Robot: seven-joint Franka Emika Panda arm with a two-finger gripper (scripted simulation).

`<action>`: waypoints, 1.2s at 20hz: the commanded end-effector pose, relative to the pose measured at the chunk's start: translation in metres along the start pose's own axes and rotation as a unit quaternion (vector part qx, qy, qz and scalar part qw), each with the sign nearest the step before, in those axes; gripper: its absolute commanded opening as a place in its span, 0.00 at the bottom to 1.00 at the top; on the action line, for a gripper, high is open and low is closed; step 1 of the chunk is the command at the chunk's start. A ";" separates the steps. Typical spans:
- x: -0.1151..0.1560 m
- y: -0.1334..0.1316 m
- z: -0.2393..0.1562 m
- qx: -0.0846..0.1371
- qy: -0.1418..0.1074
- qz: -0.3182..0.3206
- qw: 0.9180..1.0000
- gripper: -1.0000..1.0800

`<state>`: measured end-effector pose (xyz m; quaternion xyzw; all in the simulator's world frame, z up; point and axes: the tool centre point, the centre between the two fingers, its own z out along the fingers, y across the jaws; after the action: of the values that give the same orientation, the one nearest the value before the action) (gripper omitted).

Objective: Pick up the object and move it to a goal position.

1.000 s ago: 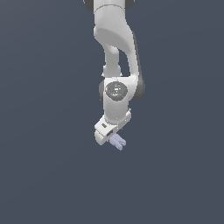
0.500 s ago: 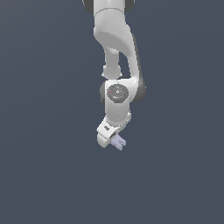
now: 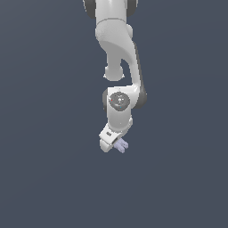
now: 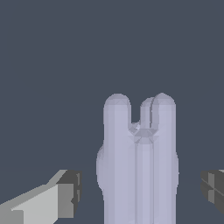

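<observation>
Pincer (image 3: 116, 146): spread wide, astride object (image 4: 138, 166); object: pale lavender, elongated, lobed end

One white robot arm (image 3: 116, 62); one gripper (image 3: 116, 147) with two dark-tipped fingers (image 4: 70, 192); one pale lavender-grey lobed block (image 4: 138, 162).

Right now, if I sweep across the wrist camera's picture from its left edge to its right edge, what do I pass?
Pale gripper finger → lavender-grey ridged object standing in the gap, touching neither → dark pad of the other finger.
</observation>
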<state>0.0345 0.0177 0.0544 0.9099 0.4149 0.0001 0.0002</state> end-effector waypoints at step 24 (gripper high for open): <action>-0.003 0.002 0.013 0.000 0.000 -0.001 1.000 0.00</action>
<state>0.0341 0.0155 0.0377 0.9094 0.4160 -0.0006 -0.0003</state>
